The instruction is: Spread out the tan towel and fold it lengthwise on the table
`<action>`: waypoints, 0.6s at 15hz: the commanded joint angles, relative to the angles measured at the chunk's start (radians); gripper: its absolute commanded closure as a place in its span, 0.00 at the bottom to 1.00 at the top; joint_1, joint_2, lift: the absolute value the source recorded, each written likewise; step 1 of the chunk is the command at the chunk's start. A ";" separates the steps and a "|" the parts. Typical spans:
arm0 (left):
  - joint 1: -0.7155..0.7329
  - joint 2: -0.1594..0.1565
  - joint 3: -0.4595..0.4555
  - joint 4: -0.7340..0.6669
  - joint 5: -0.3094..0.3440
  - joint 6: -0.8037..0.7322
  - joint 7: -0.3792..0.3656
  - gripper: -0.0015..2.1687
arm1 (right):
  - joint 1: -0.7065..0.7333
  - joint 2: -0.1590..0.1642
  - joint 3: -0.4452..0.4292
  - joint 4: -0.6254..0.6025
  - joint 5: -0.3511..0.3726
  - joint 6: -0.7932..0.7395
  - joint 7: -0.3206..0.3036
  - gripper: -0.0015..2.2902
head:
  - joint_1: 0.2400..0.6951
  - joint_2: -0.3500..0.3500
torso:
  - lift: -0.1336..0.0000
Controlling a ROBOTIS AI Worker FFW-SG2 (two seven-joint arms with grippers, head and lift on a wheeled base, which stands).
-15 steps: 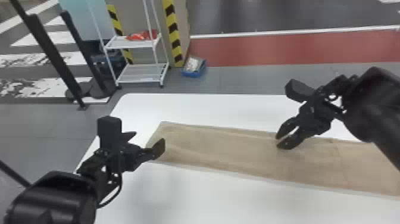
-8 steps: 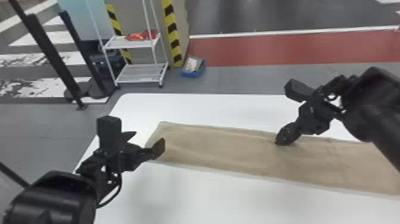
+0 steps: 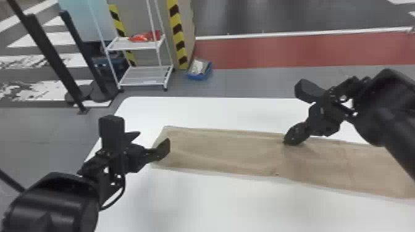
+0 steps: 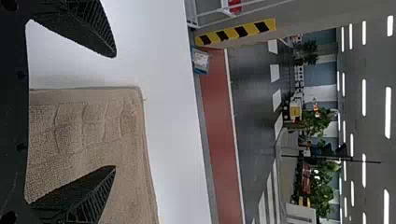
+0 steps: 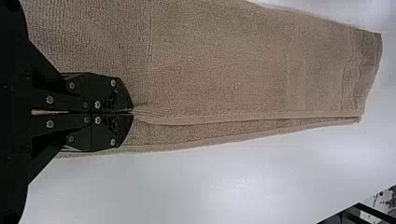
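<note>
A rack (image 3: 142,75) stands beyond the left tool (image 3: 154,137), spread near the towel (image 3: 216,151) end. The right tool (image 3: 287,142) pinches the towel's edge.

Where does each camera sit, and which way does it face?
Head view: on the head, looking forward and down at the table and tan towel; left arm and right arm show.
Left wrist view: behind the left end effector, looking over the towel's left end into the room; two open fingers show.
Right wrist view: behind the right end effector, looking down along the towel; shut fingers show.
Shared by head and right wrist views: the towel's pinched far edge.
</note>
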 commanded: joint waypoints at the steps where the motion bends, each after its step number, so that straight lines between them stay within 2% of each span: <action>1: -0.008 0.000 0.000 0.007 0.000 0.000 0.000 0.01 | 0.011 0.001 -0.014 -0.034 -0.002 0.003 -0.012 0.52 | 1.00 0.72 | 0.07; 3: -0.013 0.000 0.000 0.008 0.000 0.000 -0.001 0.01 | 0.034 0.002 -0.032 -0.083 -0.006 0.027 -0.011 0.39 | 1.00 0.73 | 0.07; 9: -0.010 0.000 -0.005 0.011 0.001 0.003 -0.008 0.01 | 0.034 0.004 -0.040 -0.084 -0.006 0.043 -0.043 0.39 | 1.00 0.73 | 0.07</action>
